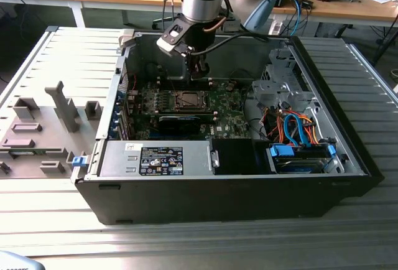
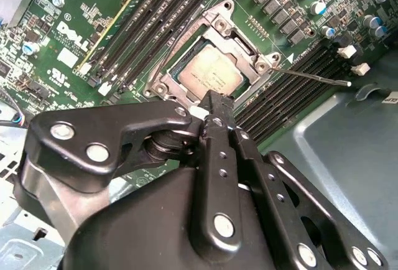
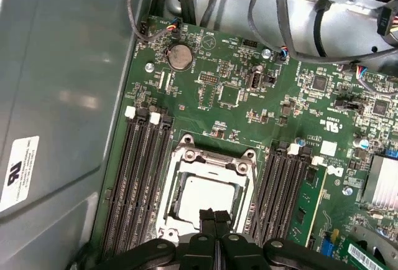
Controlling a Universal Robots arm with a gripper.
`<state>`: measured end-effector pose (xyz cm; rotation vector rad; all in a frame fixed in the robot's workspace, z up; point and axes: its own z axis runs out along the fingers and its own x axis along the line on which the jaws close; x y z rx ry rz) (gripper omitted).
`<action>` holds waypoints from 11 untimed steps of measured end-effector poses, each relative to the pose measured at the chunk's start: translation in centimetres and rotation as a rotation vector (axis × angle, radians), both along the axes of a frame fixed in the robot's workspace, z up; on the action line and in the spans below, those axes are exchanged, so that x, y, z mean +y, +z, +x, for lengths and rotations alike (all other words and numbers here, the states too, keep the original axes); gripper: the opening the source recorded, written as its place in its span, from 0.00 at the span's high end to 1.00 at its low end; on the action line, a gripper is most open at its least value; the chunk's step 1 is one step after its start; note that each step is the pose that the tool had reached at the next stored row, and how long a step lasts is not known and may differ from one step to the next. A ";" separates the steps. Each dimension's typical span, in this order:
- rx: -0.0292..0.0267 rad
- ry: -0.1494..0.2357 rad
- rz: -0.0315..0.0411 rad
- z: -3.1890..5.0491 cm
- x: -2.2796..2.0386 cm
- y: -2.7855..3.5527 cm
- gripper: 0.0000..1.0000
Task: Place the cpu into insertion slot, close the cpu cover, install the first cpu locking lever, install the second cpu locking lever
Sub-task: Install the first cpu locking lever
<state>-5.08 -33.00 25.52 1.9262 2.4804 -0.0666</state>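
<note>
The pincer is shut tight with nothing in it, and it hangs over the cpu. The cpu lies flat in the slot right under the pincer tips, with the silver cover lying around it. A thin lever sticks out beside the slot.

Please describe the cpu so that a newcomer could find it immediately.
Inside the open black computer case, find the green circuit board. Between its two banks of long black memory slots lies the cpu cover, a silver frame. The cpu is the pale, plain metal square in its window, unlike the small dark chips around.
</note>
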 end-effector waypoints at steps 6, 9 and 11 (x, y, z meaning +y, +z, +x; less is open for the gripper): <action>0.0000 0.053 -0.0001 0.00 0.00 0.00 0.89; 0.0000 0.072 0.0000 0.00 0.00 0.00 0.89; 0.0000 0.085 0.0000 0.00 0.00 0.00 0.89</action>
